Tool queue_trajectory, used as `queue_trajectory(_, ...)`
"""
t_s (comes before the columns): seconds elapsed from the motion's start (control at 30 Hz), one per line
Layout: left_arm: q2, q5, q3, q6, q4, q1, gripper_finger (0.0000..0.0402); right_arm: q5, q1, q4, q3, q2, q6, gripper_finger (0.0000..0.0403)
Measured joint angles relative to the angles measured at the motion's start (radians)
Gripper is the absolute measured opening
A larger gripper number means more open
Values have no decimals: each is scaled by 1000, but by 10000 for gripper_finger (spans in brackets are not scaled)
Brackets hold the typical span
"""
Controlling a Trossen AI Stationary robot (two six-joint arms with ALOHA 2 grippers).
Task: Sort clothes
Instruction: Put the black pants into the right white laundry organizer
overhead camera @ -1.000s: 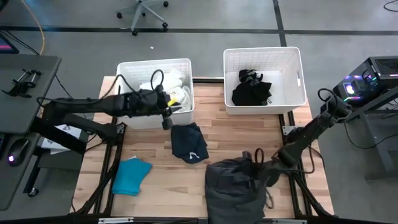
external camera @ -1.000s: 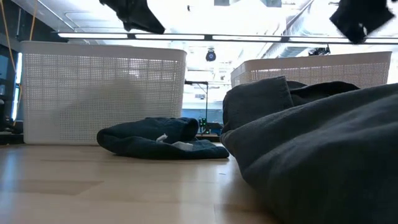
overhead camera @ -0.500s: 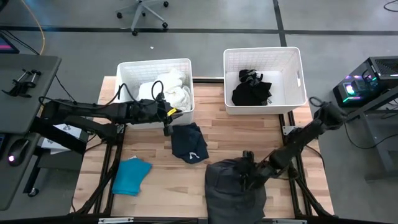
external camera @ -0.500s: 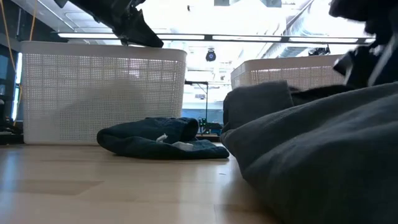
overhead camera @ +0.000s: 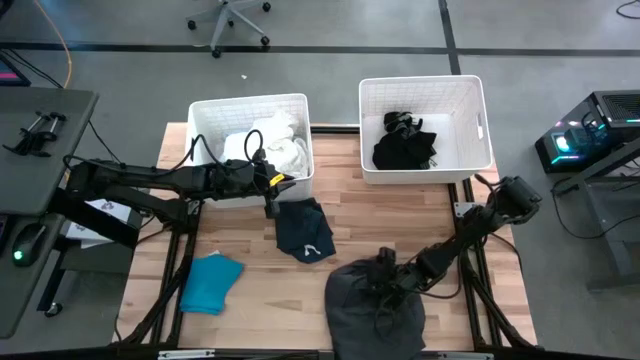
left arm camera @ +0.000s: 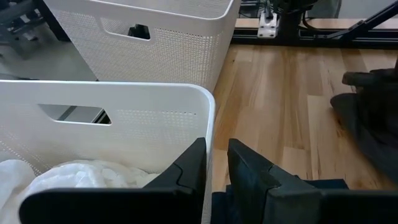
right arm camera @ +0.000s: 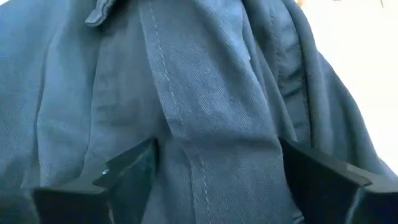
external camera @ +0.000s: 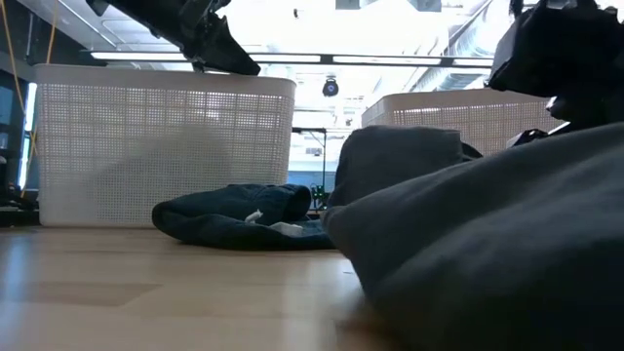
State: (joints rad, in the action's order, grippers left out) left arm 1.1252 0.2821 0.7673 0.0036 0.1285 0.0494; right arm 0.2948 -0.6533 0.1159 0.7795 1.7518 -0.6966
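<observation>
A large dark grey garment point(overhead camera: 370, 310) lies heaped at the table's near edge and fills the right of the low view point(external camera: 487, 244). My right gripper point(overhead camera: 385, 283) is open and down on its top, shown close in the right wrist view point(right arm camera: 214, 158). A navy garment point(overhead camera: 303, 228) lies crumpled mid-table, and a teal one point(overhead camera: 212, 282) lies flat at the near left. My left gripper point(overhead camera: 270, 203) is slightly open and empty, above the table at the left basket's near right corner point(left arm camera: 208, 102). My right gripper has its open fingers point(right arm camera: 134, 165) set on the dark grey garment's top, near its far end, coming slantwise down from the table's right. A seamed fold of the cloth point(right arm camera: 186, 143) stands between the fingers. The garment lies on the table.
The left white basket point(overhead camera: 200, 108) holds white clothes point(overhead camera: 275, 145). The right white basket point(overhead camera: 480, 120) holds a black garment point(overhead camera: 405, 148). Bare wood shows between the baskets and the garments.
My right gripper has gone down and toward the table's near left onto the dark grey garment. The heap has been shoved a little toward the table's left. My left gripper has come down a little beside the left basket.
</observation>
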Motion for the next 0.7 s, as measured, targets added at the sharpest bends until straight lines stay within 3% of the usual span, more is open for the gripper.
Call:
queue_trajectory(0.3,0,-1,0,0,0,0,55,-23,26,-115,-79,-1,63,195)
queue_trajectory(0.47,0,-2,0,-5,1,0,55,32,23,-242,-146,-11,3,128)
queue_trajectory(0.57,0,-2,0,-10,1,0,55,91,23,-190,-146,-37,-12,89)
queue_trajectory(0.7,0,-2,-1,-14,0,0,55,219,29,24,-122,-137,18,36)
